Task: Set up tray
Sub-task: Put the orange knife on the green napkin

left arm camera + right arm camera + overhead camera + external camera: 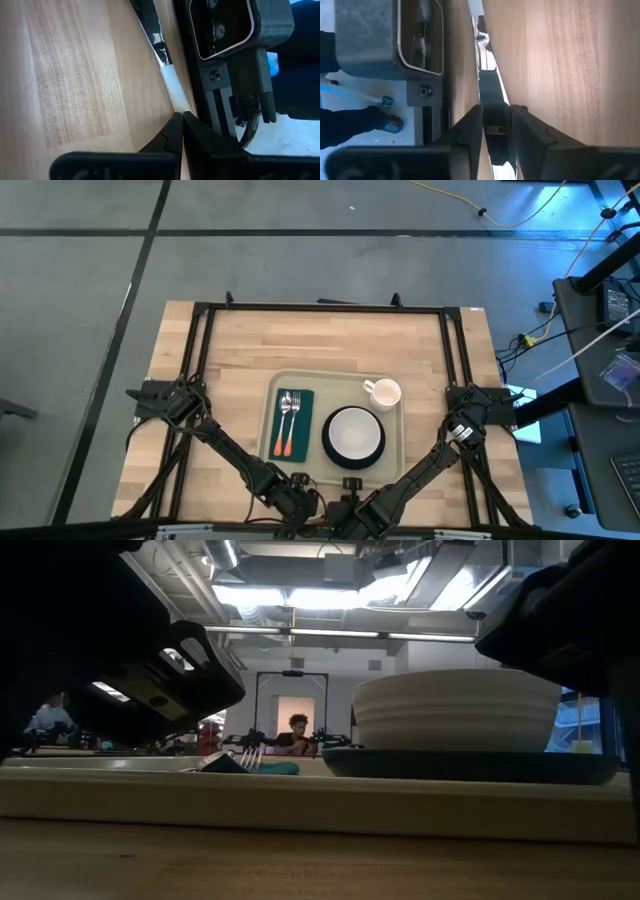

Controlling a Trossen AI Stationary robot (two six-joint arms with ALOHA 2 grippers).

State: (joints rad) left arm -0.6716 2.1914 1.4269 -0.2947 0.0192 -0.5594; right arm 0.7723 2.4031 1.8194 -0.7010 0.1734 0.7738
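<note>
The beige tray (334,420) lies mid-table toward the near edge, carrying a dark plate with a white bowl (352,433), a green napkin (290,426) with cutlery, and a white mug (383,392). Near the front edge, the left gripper (181,116) is pinched closed, the right gripper (496,111) slightly parted.

Dark green napkin (292,423) lies flat, carrying a fork (285,412) and an orange-handled utensil (293,425) side by side. Beside it sits a black plate (353,437) with a white bowl (353,431) on top. A white mug (384,392) stands just past them. Wooden table (320,340) underneath. A person (297,730) sits far back in the room.
</note>
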